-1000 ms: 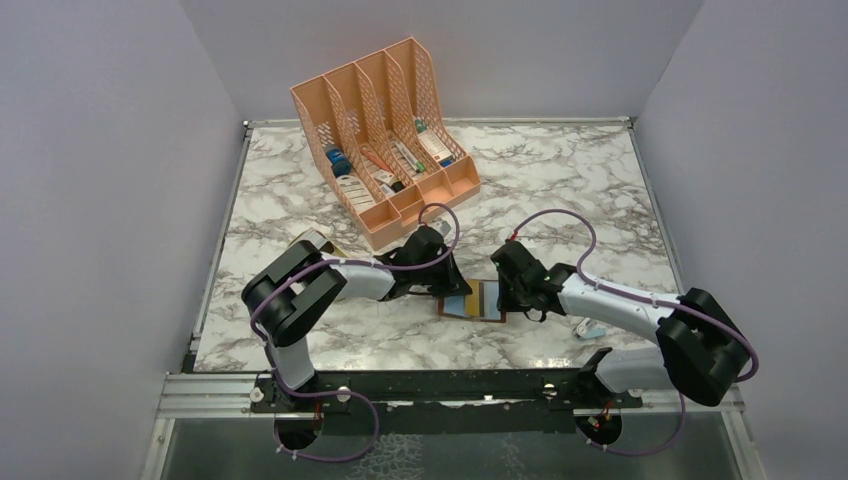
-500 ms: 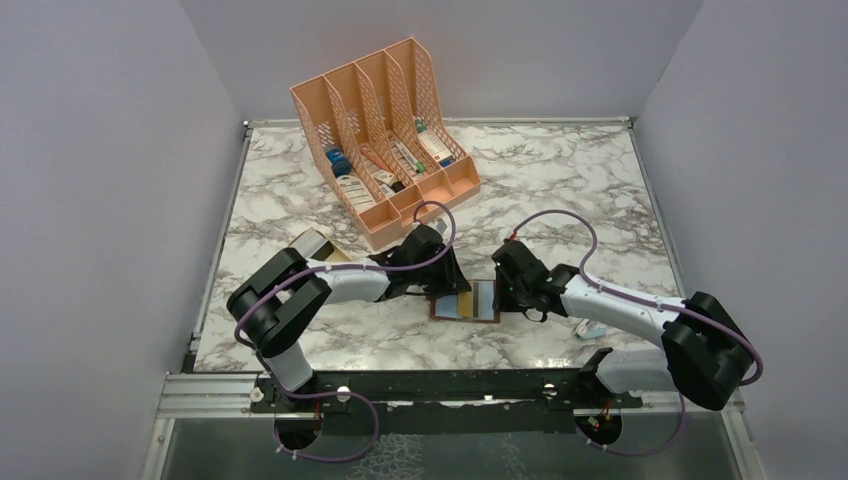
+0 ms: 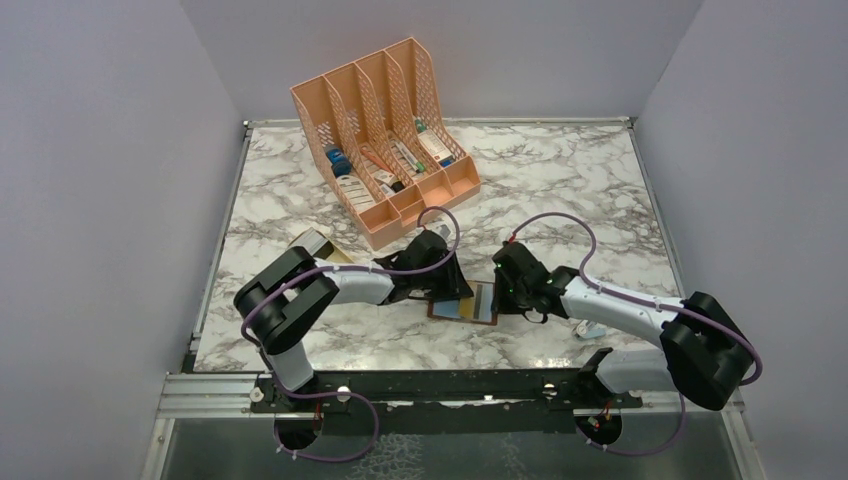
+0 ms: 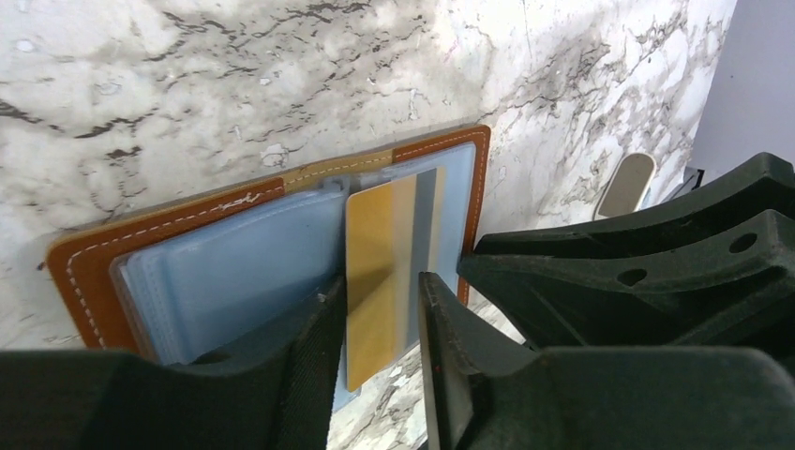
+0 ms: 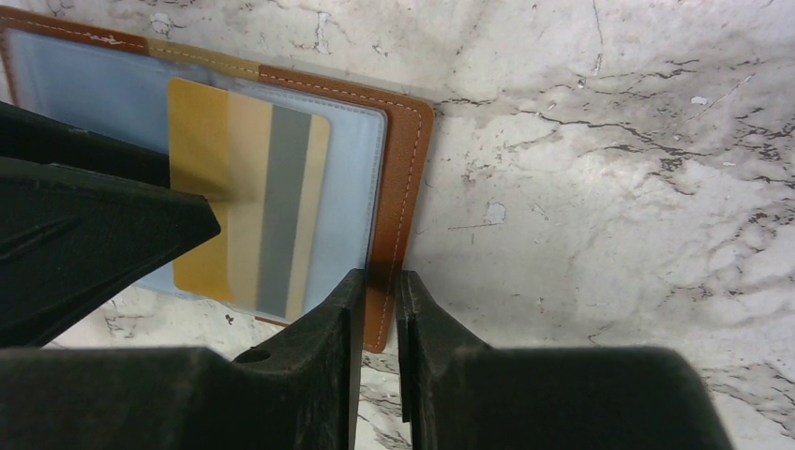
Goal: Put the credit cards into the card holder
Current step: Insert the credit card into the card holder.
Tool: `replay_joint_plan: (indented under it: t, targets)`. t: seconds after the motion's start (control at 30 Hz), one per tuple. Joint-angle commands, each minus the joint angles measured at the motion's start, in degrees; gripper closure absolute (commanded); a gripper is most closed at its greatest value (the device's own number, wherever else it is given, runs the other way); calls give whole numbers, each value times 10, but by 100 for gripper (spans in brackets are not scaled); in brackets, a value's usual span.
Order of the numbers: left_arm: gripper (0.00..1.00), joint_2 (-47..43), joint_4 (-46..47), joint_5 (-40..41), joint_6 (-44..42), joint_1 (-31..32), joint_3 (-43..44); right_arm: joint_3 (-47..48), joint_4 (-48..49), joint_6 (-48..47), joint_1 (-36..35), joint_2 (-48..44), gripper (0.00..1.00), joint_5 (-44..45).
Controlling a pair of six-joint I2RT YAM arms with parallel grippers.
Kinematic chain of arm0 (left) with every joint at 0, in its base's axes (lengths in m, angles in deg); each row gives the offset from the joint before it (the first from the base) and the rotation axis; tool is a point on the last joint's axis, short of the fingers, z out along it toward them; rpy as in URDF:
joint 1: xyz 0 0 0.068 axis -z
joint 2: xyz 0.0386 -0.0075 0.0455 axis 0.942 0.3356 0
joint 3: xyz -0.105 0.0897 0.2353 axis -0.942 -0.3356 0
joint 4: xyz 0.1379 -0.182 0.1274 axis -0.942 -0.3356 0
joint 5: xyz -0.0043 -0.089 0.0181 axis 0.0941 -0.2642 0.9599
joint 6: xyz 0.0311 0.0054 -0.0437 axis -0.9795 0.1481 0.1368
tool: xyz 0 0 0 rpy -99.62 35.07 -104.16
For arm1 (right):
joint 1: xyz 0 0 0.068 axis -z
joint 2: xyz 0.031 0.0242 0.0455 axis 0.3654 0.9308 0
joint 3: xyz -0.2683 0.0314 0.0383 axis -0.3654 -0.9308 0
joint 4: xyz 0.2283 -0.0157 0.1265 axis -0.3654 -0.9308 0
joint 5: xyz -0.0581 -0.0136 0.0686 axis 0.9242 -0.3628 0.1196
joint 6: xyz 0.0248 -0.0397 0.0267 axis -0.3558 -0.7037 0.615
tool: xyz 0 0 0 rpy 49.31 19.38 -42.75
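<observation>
The card holder (image 3: 485, 303) is a brown wallet lying open on the marble table between my arms, its clear blue-grey pockets facing up (image 4: 84, 262) (image 5: 408, 159). A yellowish-tan credit card (image 4: 380, 234) with a grey stripe lies on its right half. The striped part is under the clear pocket and the yellow end (image 5: 202, 187) sticks out. My left gripper (image 3: 448, 292) (image 4: 380, 281) hovers over that end with its jaws slightly apart, one fingertip on the card. My right gripper (image 3: 503, 296) (image 5: 380, 277) is shut on the wallet's brown right edge.
A peach slotted desk organizer (image 3: 385, 130) with small items stands at the back. Another flat card (image 3: 320, 245) lies by the left arm's elbow. A small white and blue object (image 3: 590, 328) lies under the right forearm. Grey walls enclose the table.
The wallet and the right gripper have shifted slightly left and toward me. The right gripper has kept its hold on the wallet's edge.
</observation>
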Motion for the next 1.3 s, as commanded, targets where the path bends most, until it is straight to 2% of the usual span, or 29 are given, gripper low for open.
replay_joint_plan:
  t: [0.0, 0.2, 0.43, 0.9, 1.03, 1.27]
  targets:
    - [66, 21, 14, -2, 9, 17, 14, -7, 30, 8, -1, 7, 82, -20]
    - [70, 13, 24, 12, 28, 36, 11, -10, 37, 13, -1, 10, 82, -17]
    - [62, 3, 25, 26, 22, 36, 10, -6, 42, 13, -1, 7, 82, -17]
    - [62, 6, 56, 20, 49, 53, 14, 14, 40, 9, -1, 7, 82, -5]
    - [56, -22, 49, 34, 30, 53, 11, 26, 18, 7, -1, -4, 79, -8]
    - [45, -35, -23, 69, 14, 53, 26, 59, -22, -6, -1, -19, 70, -28]
